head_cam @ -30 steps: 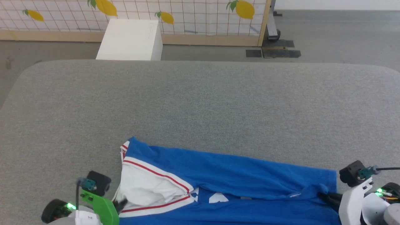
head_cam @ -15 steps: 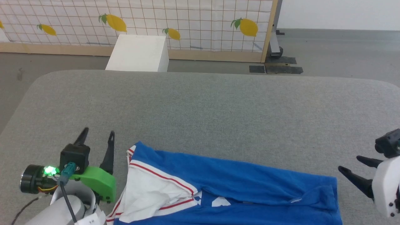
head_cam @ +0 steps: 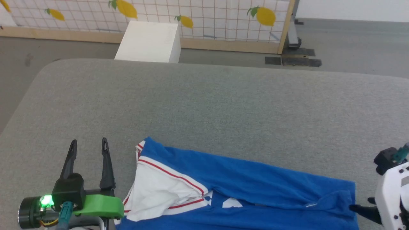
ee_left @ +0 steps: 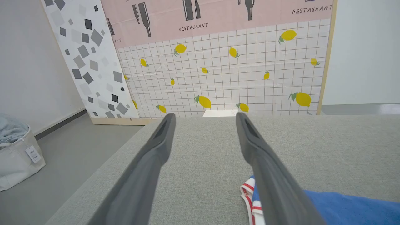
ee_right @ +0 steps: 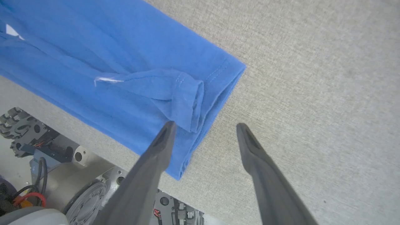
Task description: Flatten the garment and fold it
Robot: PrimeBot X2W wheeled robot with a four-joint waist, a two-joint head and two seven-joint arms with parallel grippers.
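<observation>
**Both claws standing open at the jersey's two ends**

We are working at a grey, fabric-covered counter (head_cam: pixel 204 105) with rounded corners. Our wheeled base (ee_right: pixel 47 150) is showing just under its near edge in the right wrist view. The garment (head_cam: pixel 243 188) is lying along that near edge, its long axis running left to right. Its white sleeve (head_cam: pixel 156 191) with red-striped trim is pointing to our left. Its blue hem end (ee_right: pixel 215 78), one corner rolled over, is pointing to our right. The left claw (head_cam: pixel 89 141) is standing wide open just left of the sleeve, holding nothing and clear of the cloth. The right claw (ee_right: pixel 206 125) is gaping too and is empty, with one finger over the rolled hem; we are unable to tell whether it is touching. Beyond the counter's far edge we are seeing grey floor (head_cam: pixel 351 41), a white box (head_cam: pixel 148 41) and a lemon-print panel (head_cam: pixel 207 19).
</observation>
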